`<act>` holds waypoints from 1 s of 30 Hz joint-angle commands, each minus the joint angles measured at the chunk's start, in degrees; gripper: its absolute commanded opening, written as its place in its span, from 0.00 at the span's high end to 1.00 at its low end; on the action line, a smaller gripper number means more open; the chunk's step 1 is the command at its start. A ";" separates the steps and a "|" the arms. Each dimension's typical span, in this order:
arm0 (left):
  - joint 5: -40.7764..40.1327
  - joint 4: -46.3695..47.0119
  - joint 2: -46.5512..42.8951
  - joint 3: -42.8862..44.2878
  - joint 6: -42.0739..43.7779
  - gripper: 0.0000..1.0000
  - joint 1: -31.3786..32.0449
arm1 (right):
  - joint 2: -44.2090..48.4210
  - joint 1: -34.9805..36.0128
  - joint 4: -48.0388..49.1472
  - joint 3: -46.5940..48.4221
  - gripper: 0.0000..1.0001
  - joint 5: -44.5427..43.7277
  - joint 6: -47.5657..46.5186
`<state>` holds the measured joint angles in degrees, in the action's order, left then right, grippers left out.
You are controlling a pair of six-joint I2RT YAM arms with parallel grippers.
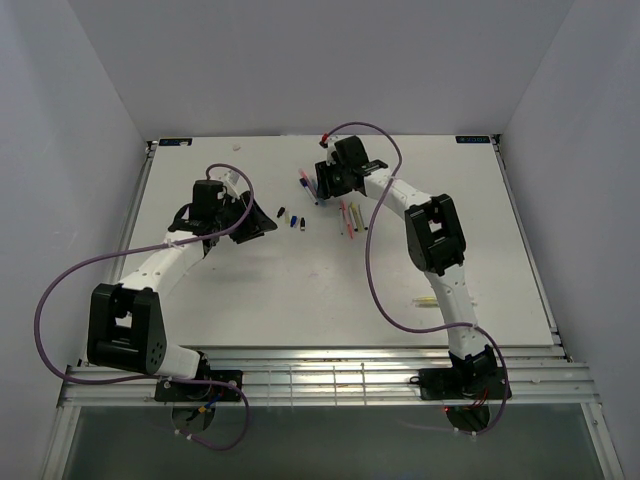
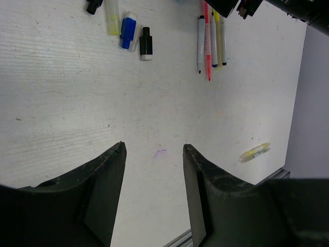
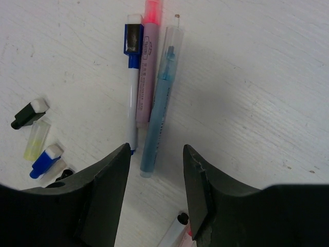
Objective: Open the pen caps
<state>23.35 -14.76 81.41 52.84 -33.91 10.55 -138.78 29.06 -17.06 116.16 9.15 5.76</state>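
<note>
blue translucent plastic pen, clear cap at its far end, lies on the white table pointing away from the right gripper, partly open and empty (left gripper, likewise open and empty, sits farther off).

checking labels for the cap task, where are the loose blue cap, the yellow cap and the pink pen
blue cap (image 3: 43, 160): right wrist view, its blue body
yellow cap (image 3: 37, 140): right wrist view, its middle
pink pen (image 3: 145, 72): right wrist view, mid barrel
</note>
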 commanded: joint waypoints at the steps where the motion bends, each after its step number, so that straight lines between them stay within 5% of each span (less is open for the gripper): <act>1: 1.17 0.96 -2.22 -0.81 0.07 0.41 -0.26 | -0.88 0.56 -0.26 2.67 0.49 -0.71 -0.57; 30: 1.43 1.14 -2.31 -3.01 1.21 0.41 -0.17 | -3.78 1.53 -0.87 2.14 0.55 -5.19 -0.22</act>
<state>23.62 -14.52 81.08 49.98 -33.45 10.57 -140.97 30.39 -17.91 117.34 5.61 5.96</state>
